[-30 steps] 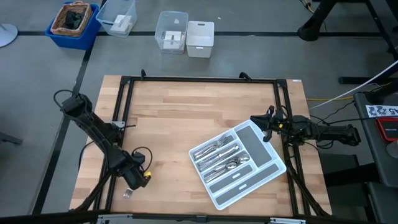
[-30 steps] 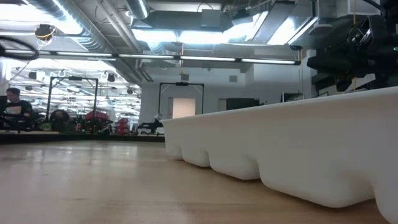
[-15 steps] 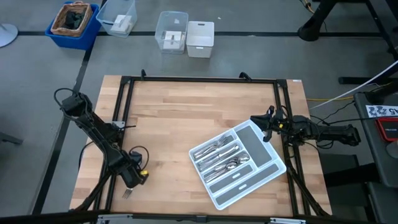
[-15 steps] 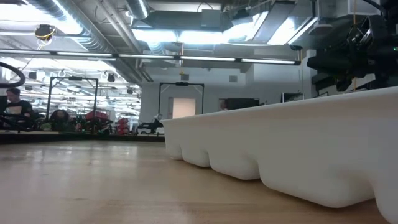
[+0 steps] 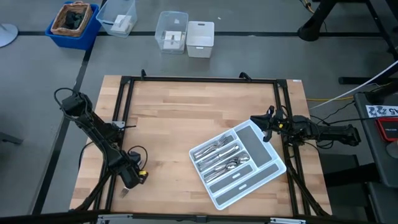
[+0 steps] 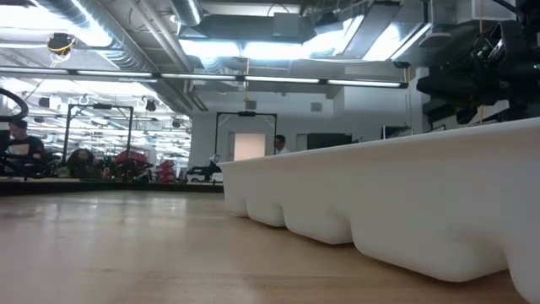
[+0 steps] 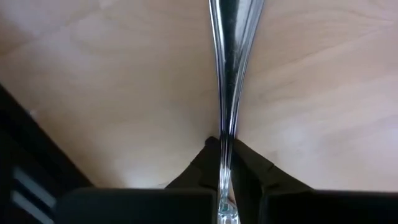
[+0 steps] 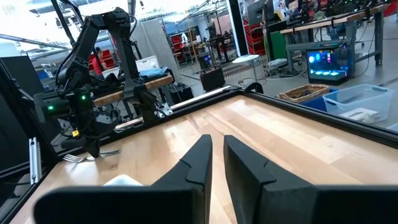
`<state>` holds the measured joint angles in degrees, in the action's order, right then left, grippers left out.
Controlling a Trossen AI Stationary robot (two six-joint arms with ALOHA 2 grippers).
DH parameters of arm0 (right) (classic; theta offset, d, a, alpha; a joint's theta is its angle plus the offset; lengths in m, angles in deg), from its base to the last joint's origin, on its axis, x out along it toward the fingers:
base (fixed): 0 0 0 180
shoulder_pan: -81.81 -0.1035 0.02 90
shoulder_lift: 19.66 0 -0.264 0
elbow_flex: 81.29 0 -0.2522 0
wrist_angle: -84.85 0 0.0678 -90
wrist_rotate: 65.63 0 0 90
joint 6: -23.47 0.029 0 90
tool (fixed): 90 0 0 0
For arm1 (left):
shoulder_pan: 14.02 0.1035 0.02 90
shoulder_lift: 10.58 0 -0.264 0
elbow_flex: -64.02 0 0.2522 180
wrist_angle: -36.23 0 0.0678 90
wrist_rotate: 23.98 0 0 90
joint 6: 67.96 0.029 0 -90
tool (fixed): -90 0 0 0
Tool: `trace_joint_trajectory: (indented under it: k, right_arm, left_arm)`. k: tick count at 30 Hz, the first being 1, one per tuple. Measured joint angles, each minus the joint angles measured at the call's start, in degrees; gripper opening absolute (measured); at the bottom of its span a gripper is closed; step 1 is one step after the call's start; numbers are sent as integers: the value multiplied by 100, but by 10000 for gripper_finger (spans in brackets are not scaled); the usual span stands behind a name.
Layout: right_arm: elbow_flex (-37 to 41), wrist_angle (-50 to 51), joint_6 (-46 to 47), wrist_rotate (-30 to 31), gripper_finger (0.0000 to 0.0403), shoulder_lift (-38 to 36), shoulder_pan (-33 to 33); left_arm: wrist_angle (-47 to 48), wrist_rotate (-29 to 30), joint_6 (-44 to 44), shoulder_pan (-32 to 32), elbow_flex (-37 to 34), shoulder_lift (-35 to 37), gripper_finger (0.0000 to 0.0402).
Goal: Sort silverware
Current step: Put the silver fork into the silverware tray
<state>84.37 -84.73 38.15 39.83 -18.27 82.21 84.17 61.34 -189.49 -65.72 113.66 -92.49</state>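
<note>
One piece of silverware, a fork [image 5: 125,191], lies near the table's near left corner, its tines [image 8: 73,158] showing in the right wrist view. My left gripper [image 5: 129,182] points down over it and is shut on it. More silverware [image 5: 217,155] lies in the slots of the light grey tray [image 5: 252,140], which sits askew at the right; its white wall [image 6: 405,203] fills the low view. My right gripper [image 5: 255,121] waits level at the right edge, its fingers [image 8: 199,155] a little apart with nothing between them. My left gripper pinches the fork's slim shaft [image 7: 225,127] between its two fingers [image 7: 249,165]. The fingers come from above, pointing down, and lie across the shaft. The fork stays low on the wood, its tines lying on the table.
Black frame rails [image 5: 124,99] run round the tabletop. Clear plastic boxes [image 5: 171,31] and a blue bin [image 5: 73,22] stand on the floor beyond the far edge. Bare wood [image 5: 186,118] lies between the arms. A person [image 6: 278,143] stands far off in the room.
My left gripper has sunk toward the fork and shifted a little toward the table's left edge, rolling slightly as it went. The right arm and the tray have kept still.
</note>
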Motion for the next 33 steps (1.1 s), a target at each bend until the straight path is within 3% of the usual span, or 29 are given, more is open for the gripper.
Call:
trace_joint_trajectory:
  k: [3,7,14,17,19,26,33]
  right_arm:
    - [0,0,0,0,46,0,0]
    - [0,-1,-1,-1,46,2,0]
    - [0,-12,0,-4,46,-4,-4]
    - [0,-11,0,-3,46,0,-2]
    - [0,-11,0,-2,46,-2,-2]
    - [0,-12,0,-5,46,-2,-2]
    - [0,-11,0,-5,46,-2,-2]
  left_arm:
    - [-217,59,65,0,-6,4,7]
    - [-1307,767,-486,25,36,41,5]
    - [-3469,3851,-870,143,32,45,3]
    - [-4027,5267,-914,353,31,41,3]
    - [-4158,5824,-824,577,96,42,2]
    - [-4157,6091,-149,1633,1011,-427,1]
    - [-4139,6867,316,2337,2191,-1481,1]
